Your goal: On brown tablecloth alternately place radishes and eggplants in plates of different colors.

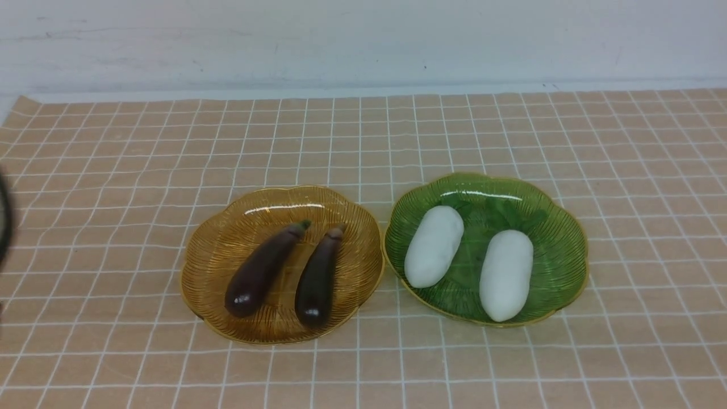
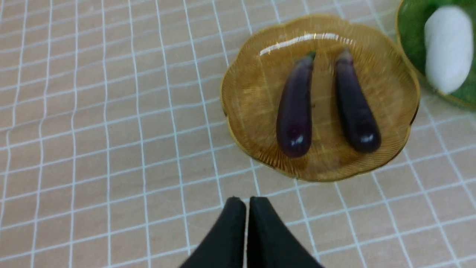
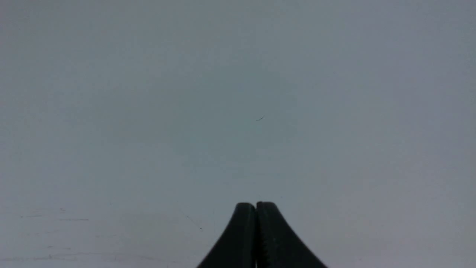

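Left claw (image 2: 247, 203) and right claw (image 3: 256, 206) sit pinched together; glossy purple eggplants (image 1: 264, 267) share amber plate (image 1: 216, 255), white radishes (image 1: 434, 246) green plate (image 1: 559, 244).

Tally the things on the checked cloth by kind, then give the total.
eggplants: 2
radishes: 2
plates, one amber and one green: 2
Total: 6
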Available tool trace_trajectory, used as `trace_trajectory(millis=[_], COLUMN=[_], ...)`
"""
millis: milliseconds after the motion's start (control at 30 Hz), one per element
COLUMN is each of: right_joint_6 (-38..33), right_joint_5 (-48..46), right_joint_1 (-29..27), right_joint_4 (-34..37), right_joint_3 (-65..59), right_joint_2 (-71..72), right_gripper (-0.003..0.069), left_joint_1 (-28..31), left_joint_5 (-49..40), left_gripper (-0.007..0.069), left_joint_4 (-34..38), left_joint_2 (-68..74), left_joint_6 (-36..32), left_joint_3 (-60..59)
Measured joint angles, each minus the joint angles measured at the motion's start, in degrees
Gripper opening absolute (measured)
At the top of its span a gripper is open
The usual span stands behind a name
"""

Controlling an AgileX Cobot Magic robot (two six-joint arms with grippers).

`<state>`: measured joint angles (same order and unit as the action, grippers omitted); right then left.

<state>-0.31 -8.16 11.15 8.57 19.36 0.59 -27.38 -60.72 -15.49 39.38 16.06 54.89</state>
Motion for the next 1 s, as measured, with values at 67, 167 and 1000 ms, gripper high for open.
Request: trace_trajectory(millis=[67, 167, 1000], right_joint_6=[0.0, 0.0, -0.06], right_joint_5=[0.1, 0.14, -0.07], right_joint_1=[0.0, 0.0, 0.0], right_joint_4=[0.0, 0.0, 0.0], right_joint_3=[-0.19, -0.18, -0.18], right_joint_2=[0.0, 0.0, 0.0], right_gripper=[-0.0015, -0.0015, -0.0015], left_joint_1=[0.0, 0.0, 0.69], left_joint_5=[1.96, 5.95, 15.75], left_gripper=[-0.0003, -0.0003, -0.0003], left_joint_4=[-0.18, -0.3, 0.88], left_joint_2=[-4.53, -12.43, -27.07], left_joint_6=[0.44, 0.85, 2.96], left_joint_3=[-2.7, -7.65, -22.49])
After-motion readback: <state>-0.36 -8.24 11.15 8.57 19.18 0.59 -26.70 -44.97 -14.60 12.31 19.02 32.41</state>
